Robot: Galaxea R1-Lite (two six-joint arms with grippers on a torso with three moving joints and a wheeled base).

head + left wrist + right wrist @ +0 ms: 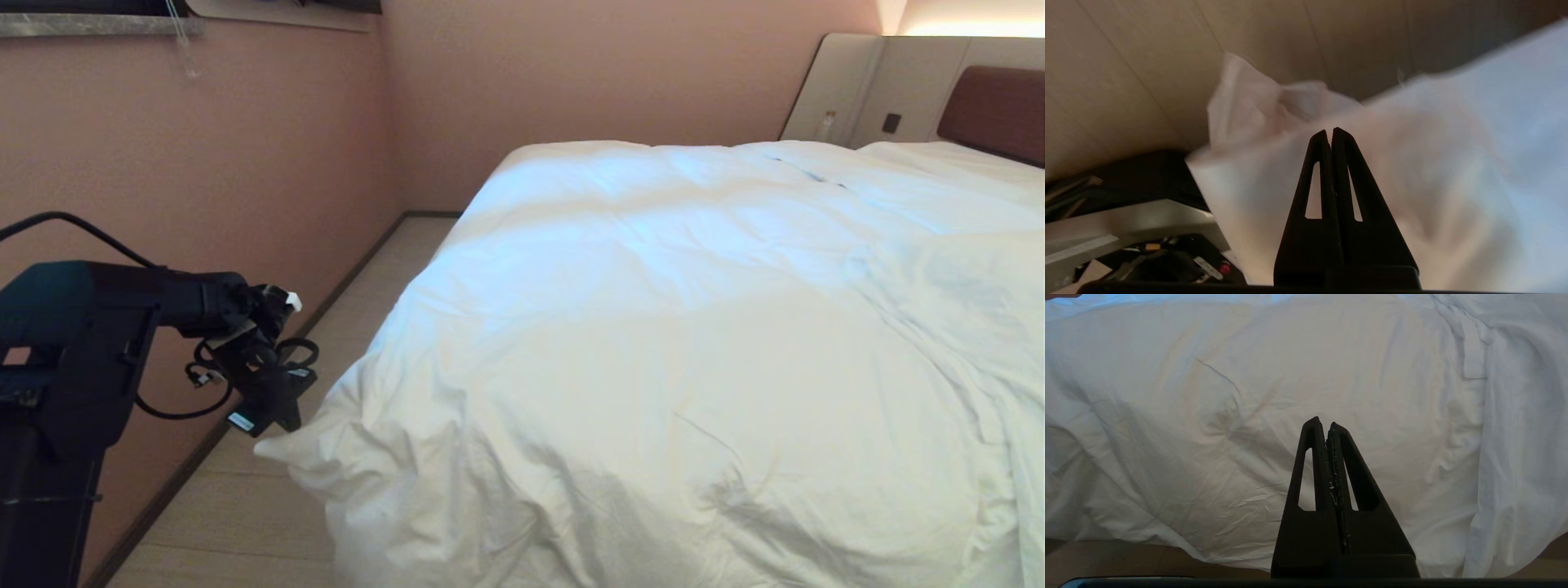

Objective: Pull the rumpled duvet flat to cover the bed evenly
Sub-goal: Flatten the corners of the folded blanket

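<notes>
Head view: the duvet (694, 343) lies spread over nearly the whole bed (992, 110), a thick puffy white cover that runs from the near end up toward the brown headboard (998, 110) at the far right. Its top is fairly smooth in the middle, with a long shallow fold across the far part and a bunched, rumpled ridge along the right side. The near edge hangs down over the foot of the bed in soft creases, and its near-left corner sticks out in a point over the floor (245, 506). The left claw (273, 420) hangs just beside that corner, at the left of the bed, between it and the pink wall (245, 163).

Left wrist view: the left claw (1331, 132) has its fingers pressed together with no cloth between them. Past the tips lies the blurred white duvet (1412, 183), its crumpled corner standing out over the wooden floor (1126, 81).

Right wrist view: the right claw (1325, 424) also has its fingers together, holding nothing. It faces the hanging side of the duvet (1249, 416), which is wrinkled with fine creases and falls almost to the floor; at one side a fold of it drapes in long vertical pleats
</notes>
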